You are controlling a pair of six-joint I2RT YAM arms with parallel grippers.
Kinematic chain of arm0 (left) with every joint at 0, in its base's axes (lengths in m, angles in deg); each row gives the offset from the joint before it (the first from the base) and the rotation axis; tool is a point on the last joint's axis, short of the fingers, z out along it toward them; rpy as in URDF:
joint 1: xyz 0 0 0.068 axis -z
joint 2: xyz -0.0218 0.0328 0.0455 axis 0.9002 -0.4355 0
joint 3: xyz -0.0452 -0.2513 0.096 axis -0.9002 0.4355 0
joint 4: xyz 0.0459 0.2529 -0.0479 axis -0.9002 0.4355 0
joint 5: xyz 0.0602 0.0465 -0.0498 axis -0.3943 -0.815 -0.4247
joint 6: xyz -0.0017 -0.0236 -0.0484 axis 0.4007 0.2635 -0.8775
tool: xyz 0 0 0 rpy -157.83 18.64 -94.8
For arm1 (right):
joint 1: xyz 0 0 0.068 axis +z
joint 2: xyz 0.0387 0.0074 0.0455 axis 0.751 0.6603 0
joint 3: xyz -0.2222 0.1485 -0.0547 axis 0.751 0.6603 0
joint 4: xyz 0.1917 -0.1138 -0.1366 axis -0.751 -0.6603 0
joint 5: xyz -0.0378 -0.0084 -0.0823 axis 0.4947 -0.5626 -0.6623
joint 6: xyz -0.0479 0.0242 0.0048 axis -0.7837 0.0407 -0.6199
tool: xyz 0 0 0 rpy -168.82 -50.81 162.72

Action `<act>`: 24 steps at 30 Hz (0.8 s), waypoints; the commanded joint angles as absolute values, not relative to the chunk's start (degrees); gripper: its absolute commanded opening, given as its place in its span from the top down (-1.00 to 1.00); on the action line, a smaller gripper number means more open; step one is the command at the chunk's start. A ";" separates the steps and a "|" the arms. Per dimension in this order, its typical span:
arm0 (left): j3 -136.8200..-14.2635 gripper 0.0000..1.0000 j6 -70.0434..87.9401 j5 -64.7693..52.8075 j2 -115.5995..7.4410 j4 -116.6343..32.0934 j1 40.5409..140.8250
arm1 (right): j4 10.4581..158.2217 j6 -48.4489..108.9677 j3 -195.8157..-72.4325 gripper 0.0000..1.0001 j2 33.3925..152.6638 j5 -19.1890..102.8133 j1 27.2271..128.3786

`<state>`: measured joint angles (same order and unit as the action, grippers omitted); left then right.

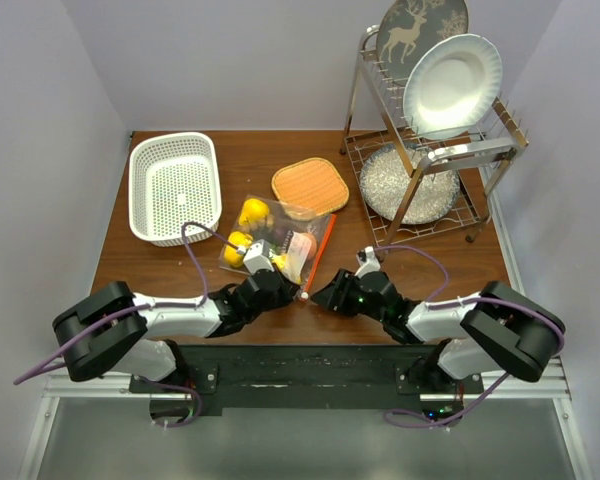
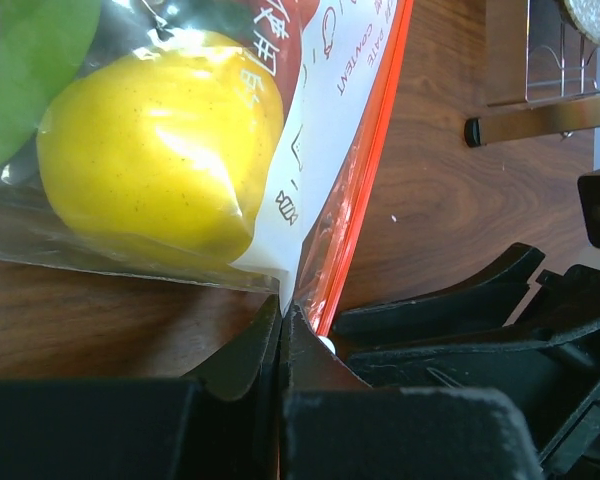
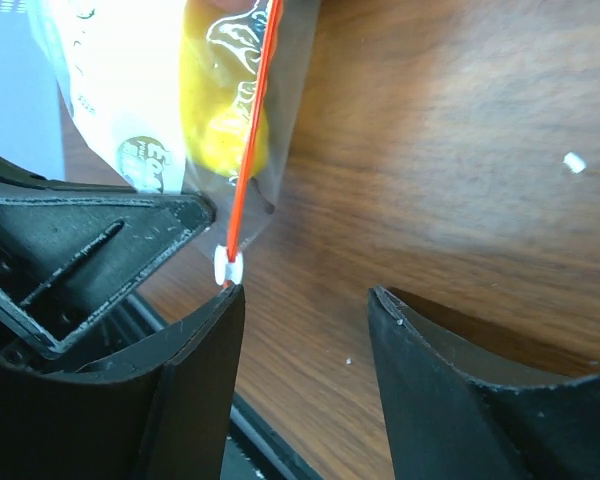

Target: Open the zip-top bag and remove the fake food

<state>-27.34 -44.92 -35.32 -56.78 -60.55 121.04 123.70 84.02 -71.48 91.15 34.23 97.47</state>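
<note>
The zip-top bag (image 1: 277,245) lies in the middle of the table, its orange-red zipper strip (image 1: 319,255) along the right side. The fake food shows inside it: yellow fruits (image 1: 252,213) and a peach-coloured piece (image 1: 298,247). My left gripper (image 2: 282,308) is shut on the bag's near corner, beside a yellow fruit (image 2: 160,150) and a green piece (image 2: 30,70). A white slider (image 3: 227,265) sits at the near end of the zipper. My right gripper (image 3: 305,292) is open, its left fingertip (image 3: 230,300) just below the slider. The right gripper (image 1: 325,295) holds nothing.
A white perforated basket (image 1: 175,187) stands at the back left. A square orange mat (image 1: 310,187) lies behind the bag. A metal dish rack (image 1: 430,150) with two plates and a grey dish (image 1: 410,185) fills the back right.
</note>
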 commanded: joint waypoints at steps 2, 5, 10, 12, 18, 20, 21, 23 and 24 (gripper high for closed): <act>-26.49 1.00 -46.09 -34.10 -55.40 -61.09 121.93 | 131.78 88.74 -69.83 -0.08 91.93 33.39 99.04; -26.23 1.00 -46.18 -33.84 -55.23 -61.08 121.93 | 130.82 89.71 -69.04 -0.08 90.09 31.89 99.65; -26.49 1.00 -46.18 -33.49 -55.22 -61.96 122.28 | 129.58 89.63 -70.35 -0.08 89.64 31.01 100.62; -26.75 1.00 -45.92 -33.31 -55.40 -61.96 122.28 | 129.67 89.80 -71.23 -0.07 90.61 31.09 100.88; -27.10 1.00 -45.65 -32.70 -55.58 -62.05 122.37 | 130.90 90.15 -72.55 -0.02 93.42 30.92 101.24; -27.10 1.00 -45.57 -32.44 -55.49 -61.96 122.54 | 132.13 90.42 -72.90 0.03 94.12 30.92 101.32; -27.19 1.00 -45.57 -32.52 -55.58 -61.88 122.46 | 132.22 90.33 -73.25 0.06 94.82 31.01 101.32; -27.19 1.00 -45.48 -32.35 -55.49 -61.35 122.54 | 132.31 90.33 -73.96 0.21 95.53 31.36 101.32; -27.10 1.00 -45.39 -32.43 -55.40 -61.26 122.54 | 132.66 90.59 -73.96 0.23 96.23 31.27 101.32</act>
<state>-26.81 -45.03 -32.77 -56.41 -60.29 122.09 128.88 89.64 -71.88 94.66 33.09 101.06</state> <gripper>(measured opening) 0.016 0.410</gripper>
